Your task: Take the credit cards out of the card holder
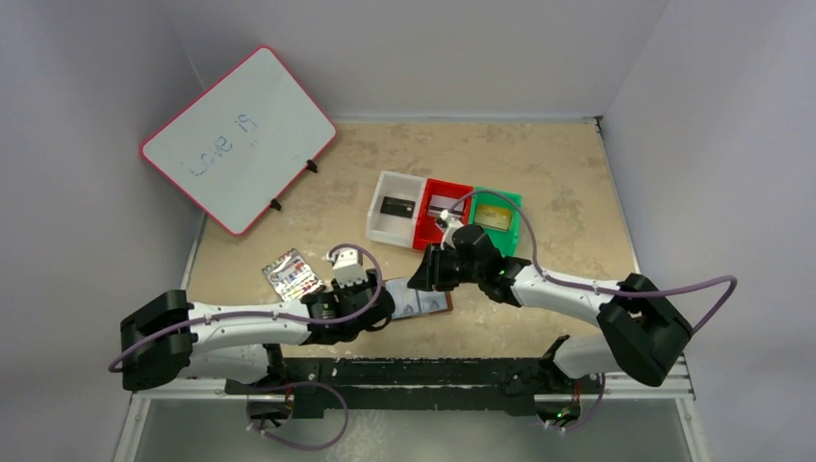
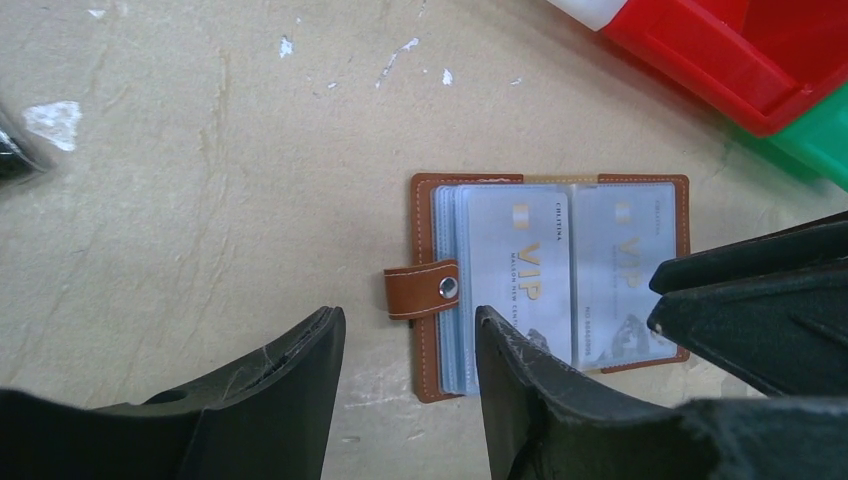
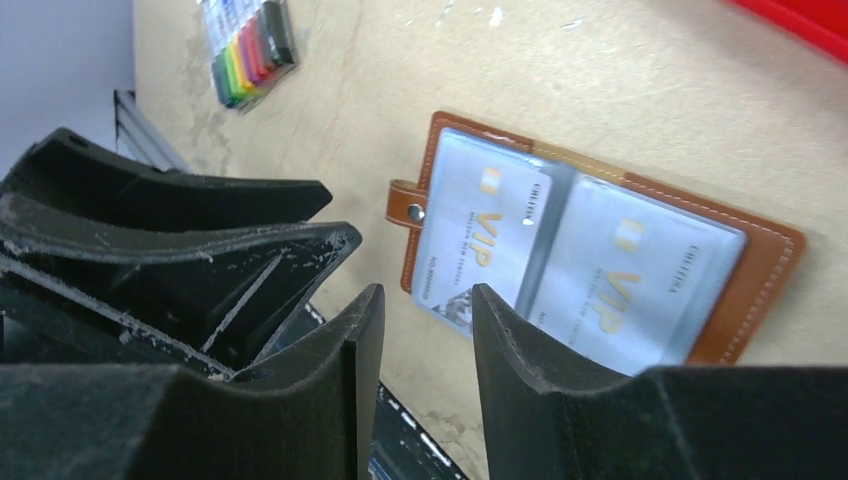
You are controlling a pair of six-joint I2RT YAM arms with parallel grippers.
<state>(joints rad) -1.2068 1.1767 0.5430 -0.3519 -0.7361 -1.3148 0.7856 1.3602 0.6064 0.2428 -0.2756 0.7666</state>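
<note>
Table [image 1: 539, 173]: tan and scuffed, white walls round it, both arms reaching in from 6 o'clock.
Whiteboard [image 1: 239, 140]: red-rimmed, propped up at 10 o'clock with faint blue writing on it.
Left gripper [image 2: 410, 325]: there it hangs over the holder's 9 o'clock edge. Jaws apart, that edge and the snap tab below the gap, gripping nothing.
Right gripper [image 3: 427, 300]: coming in from 3 o'clock with its tips over the right-hand page. Jaws part-way apart and nothing clamped; whether they touch the sleeve, I cannot tell.
Bins: white [image 1: 385, 226], red [image 1: 428, 231] and green [image 1: 515, 207], touching in a row at 12 o'clock of the holder.
Card holder [image 2: 422, 230]: brown leather, lying open and flat near the table's 6 o'clock edge, between the two grippers, snap tab sticking out at 9 o'clock.
Rainbow-striped pack [image 1: 292, 274]: flat on the table, 9 o'clock of the holder.
Credit cards: black one [image 1: 396, 205] in the white bin, silvery one [image 1: 441, 204] in the red, gold one [image 1: 494, 217] in the green.
Sleeve cards: two pale VIP cards, left page [image 2: 520, 280] and right page [image 2: 625, 270], inside the clear sleeves.
</note>
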